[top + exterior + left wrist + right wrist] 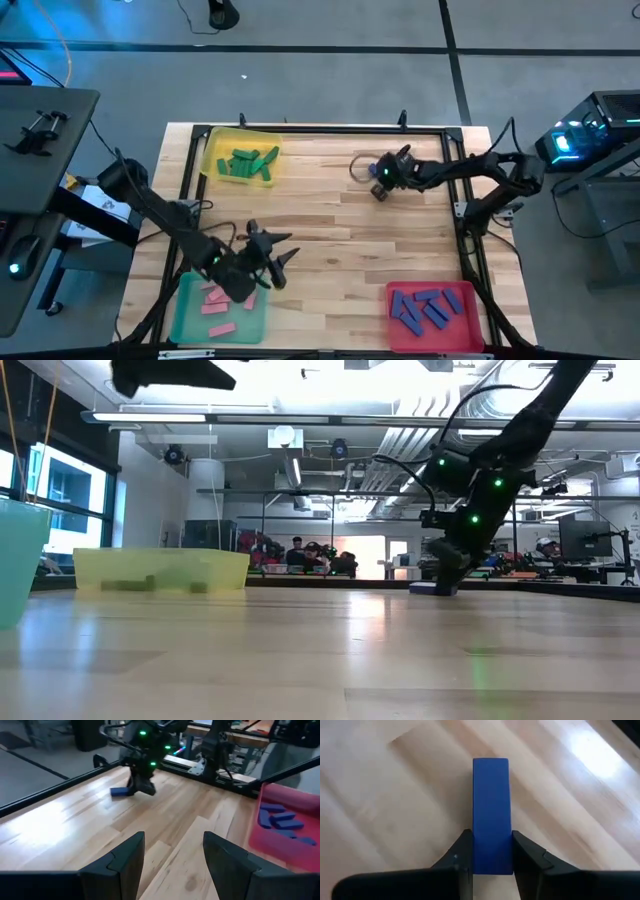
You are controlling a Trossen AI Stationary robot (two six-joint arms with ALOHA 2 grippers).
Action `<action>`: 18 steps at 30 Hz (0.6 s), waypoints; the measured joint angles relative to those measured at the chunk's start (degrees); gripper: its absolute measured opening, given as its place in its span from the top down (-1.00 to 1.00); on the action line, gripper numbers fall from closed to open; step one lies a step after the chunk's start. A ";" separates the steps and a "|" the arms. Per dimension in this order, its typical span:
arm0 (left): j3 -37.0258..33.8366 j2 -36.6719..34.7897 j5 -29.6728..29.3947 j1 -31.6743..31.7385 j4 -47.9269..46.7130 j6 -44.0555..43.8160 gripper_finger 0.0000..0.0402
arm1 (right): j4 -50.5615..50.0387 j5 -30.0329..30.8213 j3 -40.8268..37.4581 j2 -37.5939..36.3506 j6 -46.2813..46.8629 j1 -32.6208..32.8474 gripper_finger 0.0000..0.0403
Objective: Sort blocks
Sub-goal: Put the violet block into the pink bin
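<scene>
Blocks sit sorted: green in the yellow tray (213,143), pink in the green tray (186,318), blue in the red tray (465,322). Right gripper (490,851) clamps a blue block (491,810) on the table (330,250); left gripper (172,855) hangs open, empty.

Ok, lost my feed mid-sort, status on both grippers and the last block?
Right gripper shut on the small flat blue block, down at the wooden table. Left gripper open, empty, above the green tray. Nothing in the way.

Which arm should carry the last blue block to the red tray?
Right. The right gripper already straddles the blue block on the table; the red tray is on its side. The left gripper is empty, by the teal tray.
</scene>
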 joint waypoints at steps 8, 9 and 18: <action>-0.03 7.32 -4.44 -3.33 0.32 -6.34 0.06 | -2.13 12.66 -0.22 -12.16 8.37 23.77 0.65; -0.04 7.95 -4.59 -3.51 0.60 -6.83 0.06 | -2.85 14.66 -0.22 -13.83 9.99 27.70 0.65; -0.02 9.37 -5.81 -3.40 2.15 -6.60 0.06 | -14.66 28.26 4.97 -23.33 30.36 65.00 0.65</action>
